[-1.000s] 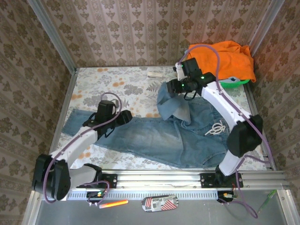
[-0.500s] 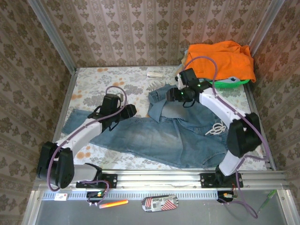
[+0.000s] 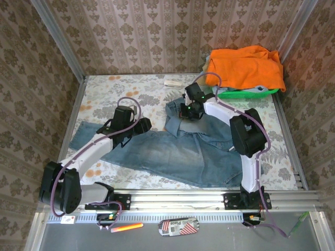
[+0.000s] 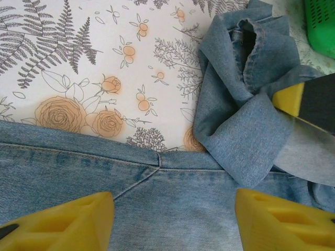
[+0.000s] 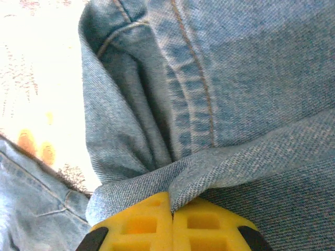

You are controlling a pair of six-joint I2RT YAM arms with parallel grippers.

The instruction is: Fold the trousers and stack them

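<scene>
— Right, nearest first: anything by the front rail [image 3: 178,197]?
— A pen [image 3: 126,227], a flag-print pouch [image 3: 178,226] and a small white card, lying on the grey ledge just in front of it.

— And past the arm bases?
— Jeans [image 3: 172,157], spread flat across the near half of the flowered table [image 3: 131,86]. One leg stretched out to the left edge, the wide part over to the right, under the right arm.

— Left gripper [image 4: 174,209]?
— Hanging over that flat leg, close to the seam where the two legs meet. Yellow fingers [image 4: 68,219] well apart, nothing between them. Denim straight below, bare cloth just beyond.

— Touching the denim?
— No, it is clear above it.

— Further in, then?
— Second leg folded back on itself and bunched up at mid-table. Right gripper [image 5: 172,206] down on that bunch, jaws pressed together, pinching a fold of denim at the very tips.

— Cloth flat around the pinch?
— No, puckered, with creases and a stitched seam running in toward the fingertips.

— And beyond that?
— Small white block [image 3: 171,82] on bare cloth near the far edge. Off at the far right corner, a green basket [image 3: 246,94] with an orange garment [image 3: 243,65] heaped on top.
</scene>
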